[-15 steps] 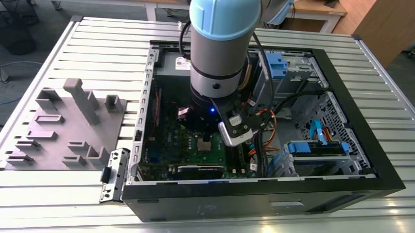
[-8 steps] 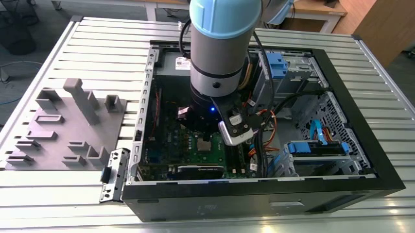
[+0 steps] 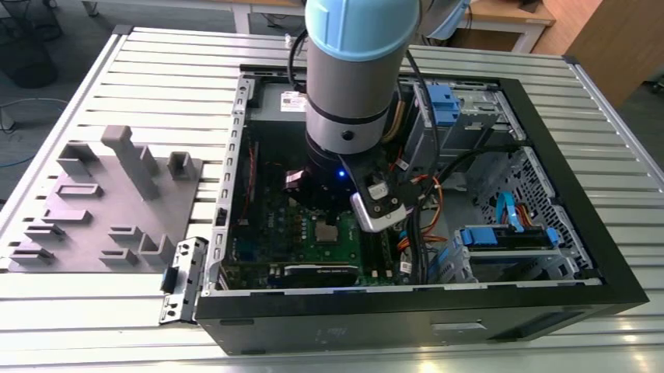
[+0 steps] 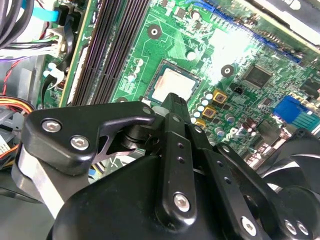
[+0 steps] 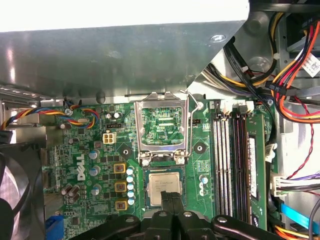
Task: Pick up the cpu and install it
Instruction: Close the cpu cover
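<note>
The cpu [image 5: 164, 185], a small square chip with a pale metal top, lies flat in its socket on the green motherboard [image 5: 85, 165]. It is also seen in the second wrist view as the cpu [image 4: 174, 83] and in the exterior view as the cpu [image 3: 328, 233]. The silver hollow frame [image 5: 162, 127] stands swung open beside the socket. My gripper [image 5: 170, 196] hangs just over the chip's near edge, its two black fingers pressed together, with nothing seen between them. In the second wrist view the gripper [image 4: 174, 99] has its tip right at the chip's edge.
Dark memory sticks [image 5: 235, 160] run alongside the socket. Bundled coloured cables [image 5: 295, 85] and a grey metal cage [image 5: 125, 55] crowd the case. A black fan [image 5: 15, 195] sits near the board. Outside the case [image 3: 581, 233], a grey fixture block [image 3: 104, 202] lies toward the exterior view's left.
</note>
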### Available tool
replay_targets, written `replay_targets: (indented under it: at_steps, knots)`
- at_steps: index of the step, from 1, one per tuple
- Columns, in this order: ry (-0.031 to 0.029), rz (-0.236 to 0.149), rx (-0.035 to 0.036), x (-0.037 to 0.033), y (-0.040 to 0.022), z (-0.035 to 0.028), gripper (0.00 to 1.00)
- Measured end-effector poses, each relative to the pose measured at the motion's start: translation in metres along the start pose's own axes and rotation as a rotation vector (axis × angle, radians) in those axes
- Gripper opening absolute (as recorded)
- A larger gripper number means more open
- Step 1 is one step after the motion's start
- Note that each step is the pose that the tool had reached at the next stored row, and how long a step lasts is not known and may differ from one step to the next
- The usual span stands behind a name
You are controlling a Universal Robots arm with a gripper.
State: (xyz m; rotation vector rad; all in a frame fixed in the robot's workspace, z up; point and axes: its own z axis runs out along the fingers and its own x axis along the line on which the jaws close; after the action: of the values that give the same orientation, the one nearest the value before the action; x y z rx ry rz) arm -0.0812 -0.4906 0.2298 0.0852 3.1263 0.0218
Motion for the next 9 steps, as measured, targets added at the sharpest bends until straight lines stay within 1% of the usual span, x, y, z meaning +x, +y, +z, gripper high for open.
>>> replay_targets:
  at_steps: [4, 6, 9]
  knots:
    - [0.0, 0.0, 0.0, -0.0023, 0.004, 0.0003, 0.11]
    - [0.0, 0.0, -0.0001, -0.0072, 0.0074, 0.0012, 0.11]
    - [0.0, -0.001, -0.0001, -0.0119, 0.0105, 0.002, 0.11]
